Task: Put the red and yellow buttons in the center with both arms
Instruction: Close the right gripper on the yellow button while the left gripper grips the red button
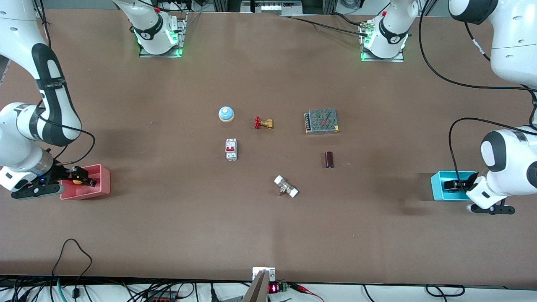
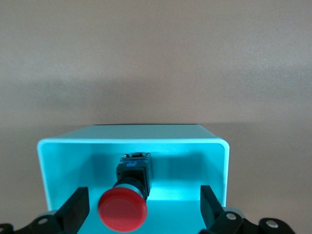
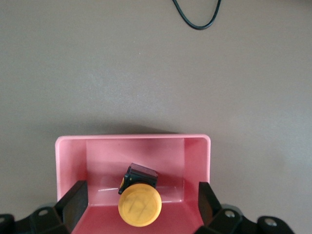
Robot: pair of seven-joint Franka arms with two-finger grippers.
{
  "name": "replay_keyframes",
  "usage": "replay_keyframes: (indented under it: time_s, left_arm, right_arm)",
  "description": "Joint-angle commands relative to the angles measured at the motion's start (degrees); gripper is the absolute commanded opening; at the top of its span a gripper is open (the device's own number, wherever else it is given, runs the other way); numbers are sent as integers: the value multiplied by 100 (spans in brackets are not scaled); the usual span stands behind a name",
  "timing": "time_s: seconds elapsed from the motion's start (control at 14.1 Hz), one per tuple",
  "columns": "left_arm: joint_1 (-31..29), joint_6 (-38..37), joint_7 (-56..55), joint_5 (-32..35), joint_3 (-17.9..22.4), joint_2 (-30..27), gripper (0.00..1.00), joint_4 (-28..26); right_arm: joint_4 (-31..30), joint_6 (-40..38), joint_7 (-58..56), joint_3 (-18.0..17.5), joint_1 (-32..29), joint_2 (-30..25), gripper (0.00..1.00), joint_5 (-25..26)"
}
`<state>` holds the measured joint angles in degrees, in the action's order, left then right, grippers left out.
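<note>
The red button (image 2: 123, 209), black body and round red cap, lies in the cyan bin (image 2: 214, 146) at the left arm's end of the table. My left gripper (image 2: 142, 209) hangs open over that bin (image 1: 438, 186), one finger on each side of the button without touching it. The yellow button (image 3: 140, 204) lies in the pink bin (image 3: 195, 146) at the right arm's end. My right gripper (image 3: 141, 204) is open over it in the same way, above the pink bin (image 1: 98, 184). The table's bare brown center (image 1: 277, 155) holds neither button.
Around the center stand a blue dome bell (image 1: 226, 113), a red-handled brass valve (image 1: 263, 123), a metal power supply (image 1: 321, 121), a white breaker (image 1: 231, 149), a dark red cylinder (image 1: 329, 160) and a white-capped fitting (image 1: 286, 186).
</note>
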<state>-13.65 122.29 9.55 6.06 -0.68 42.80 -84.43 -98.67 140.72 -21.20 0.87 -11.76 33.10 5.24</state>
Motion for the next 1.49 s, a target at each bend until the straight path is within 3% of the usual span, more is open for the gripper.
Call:
replay_keyframes:
  time_s: [0.0,0.43,0.57,0.71,0.92,0.99,1.14,1.42]
  left_arm:
    - [-102,75,152,-158,-73,1,100,-56]
    - [-199,321,327,-166,-64,141,100,-56]
    - [-243,365,354,-175,-73,211,95,-65]
    - [-252,357,354,-184,-73,212,80,-65]
    - [-252,322,372,-184,-73,194,34,-83]
    - [-261,321,372,-184,-73,194,28,-83]
    - [-261,295,363,-184,-73,177,22,-74]
    - [-261,-46,354,-193,-81,28,21,14]
  right_arm:
    - [-143,227,-217,-105,-142,21,100,30]
    - [-276,491,-455,-113,-178,109,100,21]
    - [-346,491,-455,-192,-178,135,100,4]
    - [-390,491,-455,-201,-187,135,100,-5]
    - [-399,491,-455,-219,-187,135,100,-14]
    - [-399,491,-464,-219,-187,135,100,-14]
    - [-390,491,-516,-219,-222,126,99,-5]
    - [-363,500,-587,-219,-266,126,87,-5]
